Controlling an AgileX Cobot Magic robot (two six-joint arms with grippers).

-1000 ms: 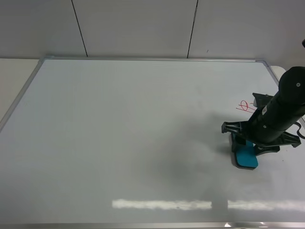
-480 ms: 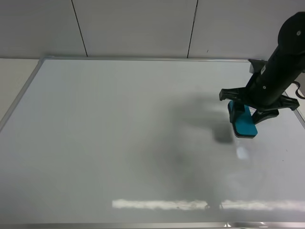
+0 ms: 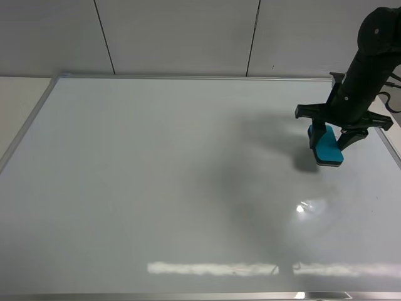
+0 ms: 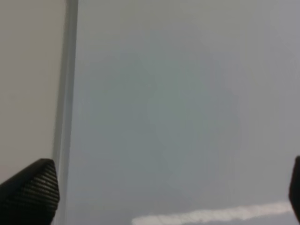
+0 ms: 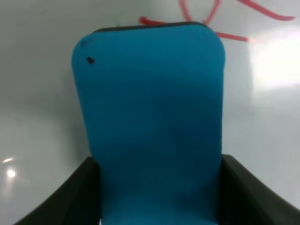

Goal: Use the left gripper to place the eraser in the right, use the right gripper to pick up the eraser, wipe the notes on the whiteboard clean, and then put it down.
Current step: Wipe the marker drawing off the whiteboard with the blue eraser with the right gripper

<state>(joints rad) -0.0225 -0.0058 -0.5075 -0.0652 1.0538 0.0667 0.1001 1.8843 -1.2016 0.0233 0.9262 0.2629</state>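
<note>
Clamping the eraser between right gripper fingers, notes just beyond

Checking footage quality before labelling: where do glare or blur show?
Exterior high: glare streak on the whiteboard near its front edge, soft shadow beside the right gripper. Left wrist: blurred, nearly featureless. Right wrist: eraser fairly sharp, bright glare patch beside the notes.

Behind your workspace you see a pale grey panelled wall split by thin dark vertical seams; a cream tabletop shows at the far left.
</note>
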